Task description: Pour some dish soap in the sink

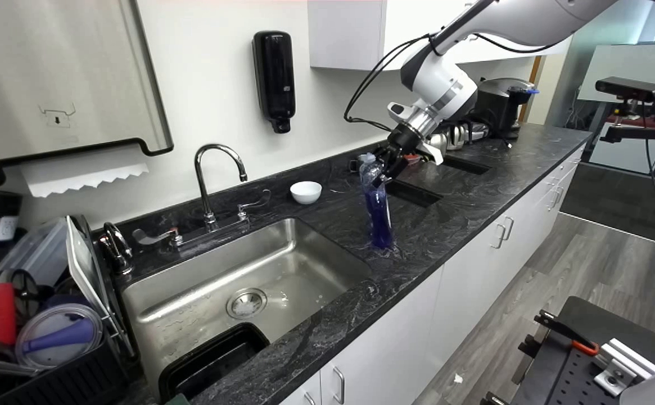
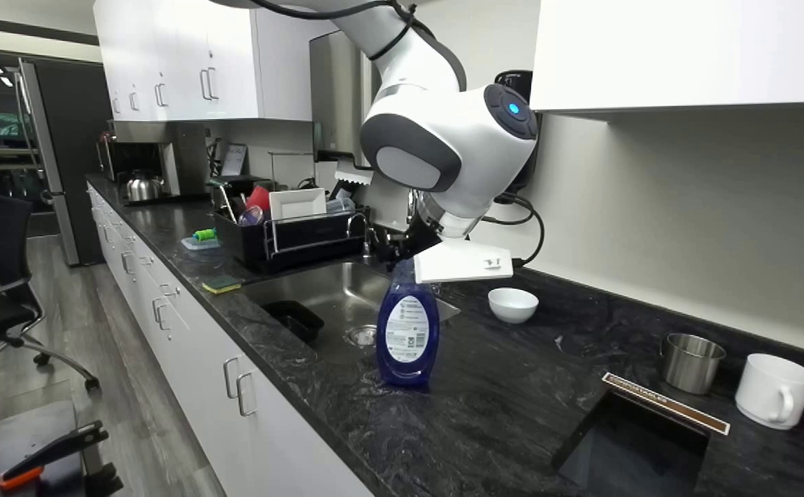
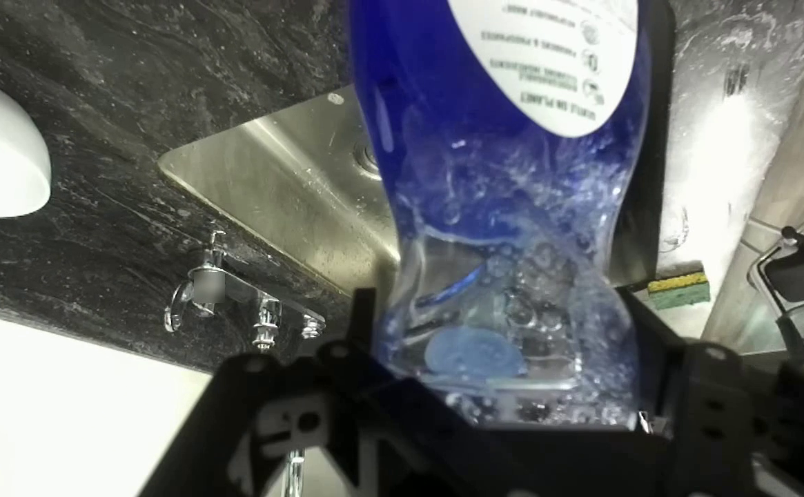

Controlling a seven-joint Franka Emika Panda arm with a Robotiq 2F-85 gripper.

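The dish soap (image 1: 379, 219) is a clear bottle of blue liquid with a pale cap, about upright at the counter just beside the sink. In an exterior view its white back label (image 2: 408, 328) shows. Its base touches the counter. My gripper (image 1: 379, 175) has its fingers on both sides of the bottle's upper part and looks shut on it. In the wrist view the bottle (image 3: 443, 159) fills the space between the fingers, with bubbles inside near the top. The steel sink (image 1: 316, 270) with its round drain shows in both exterior views (image 2: 319, 283).
A curved chrome faucet (image 1: 200, 180) stands behind the sink. A white bowl (image 1: 306, 192) sits near the sink's back corner. A black tub (image 1: 215, 365) is in the sink's front. A counter cutout (image 2: 640, 442), metal cup (image 2: 691, 362) and white mug (image 2: 774, 390) lie beyond the bottle.
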